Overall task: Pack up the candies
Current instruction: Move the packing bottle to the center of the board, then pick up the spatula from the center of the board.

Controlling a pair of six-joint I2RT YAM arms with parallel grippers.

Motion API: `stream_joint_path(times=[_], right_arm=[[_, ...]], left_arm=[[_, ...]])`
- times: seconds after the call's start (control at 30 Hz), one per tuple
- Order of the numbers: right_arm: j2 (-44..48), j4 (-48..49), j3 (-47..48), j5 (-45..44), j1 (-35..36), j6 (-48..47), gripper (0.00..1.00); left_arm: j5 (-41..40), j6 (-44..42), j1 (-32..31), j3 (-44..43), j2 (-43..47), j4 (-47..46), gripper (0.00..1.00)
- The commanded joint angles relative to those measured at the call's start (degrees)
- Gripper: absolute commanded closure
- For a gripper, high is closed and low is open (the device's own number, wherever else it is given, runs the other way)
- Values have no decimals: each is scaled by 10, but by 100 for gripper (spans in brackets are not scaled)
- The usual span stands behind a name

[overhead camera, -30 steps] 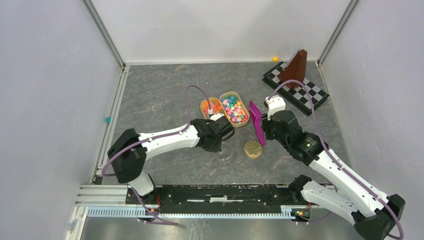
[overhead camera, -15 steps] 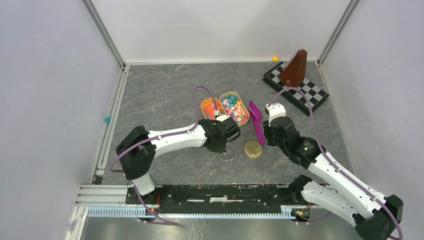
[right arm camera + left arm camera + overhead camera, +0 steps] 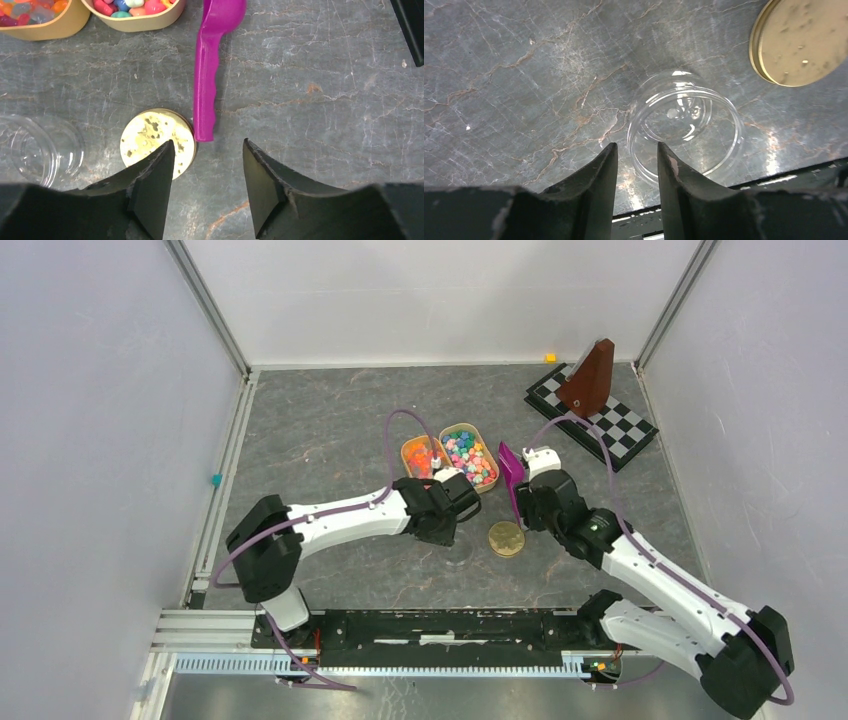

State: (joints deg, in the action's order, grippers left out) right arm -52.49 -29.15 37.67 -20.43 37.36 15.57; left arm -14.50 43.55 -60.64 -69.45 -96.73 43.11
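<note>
grey stone table [image 3: 330,430] carries everything. left pincer [image 3: 636,147] and right pincer [image 3: 208,145] both hang parted, gripping nothing. far trays [image 3: 150,21] hold all the candies [image 3: 468,458]; the clear jar [image 3: 684,130] on the near side stands empty, scoop [image 3: 206,75] untouched, gold lid [image 3: 152,132] off.

Parted end effector [image 3: 637,146] just before clear jar [image 3: 685,131], gold lid [image 3: 802,40] beyond.
</note>
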Motion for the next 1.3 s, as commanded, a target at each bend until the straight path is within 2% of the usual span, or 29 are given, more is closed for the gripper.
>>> stream_joint_path(times=[0.0, 0.1, 0.2, 0.33, 0.43, 0.5, 0.6, 0.67, 0.93, 1.27], right_arm=[[-34, 72, -3, 32, -26, -11, 38], [-64, 102, -6, 56, -48, -10, 33], [-93, 137, -9, 96, -76, -9, 32], [-133, 174, -8, 122, -96, -11, 32], [-172, 193, -3, 125, -106, -11, 32], [-195, 208, -4, 126, -110, -13, 33], [-229, 229, -2, 133, -115, -12, 35], [-239, 251, -9, 132, -115, -8, 36], [-282, 276, 0, 134, -120, 0, 43], [-324, 286, 10, 133, -121, 4, 51]], left_arm=[[-12, -28, -4, -20, 67, 0, 56], [-16, -37, -4, -19, 103, 9, 50], [-8, -62, -4, -1, 148, -2, 39], [-6, -104, -4, 41, 224, -35, 26], [-4, -130, -4, 67, 271, -52, 22], [-8, -140, -4, 84, 302, -60, 13], [-19, -148, -4, 112, 346, -69, 7], [-17, -154, -4, 128, 377, -77, 0], [-16, -151, -4, 179, 463, -98, 0], [-14, -126, -4, 209, 499, -90, 0]])
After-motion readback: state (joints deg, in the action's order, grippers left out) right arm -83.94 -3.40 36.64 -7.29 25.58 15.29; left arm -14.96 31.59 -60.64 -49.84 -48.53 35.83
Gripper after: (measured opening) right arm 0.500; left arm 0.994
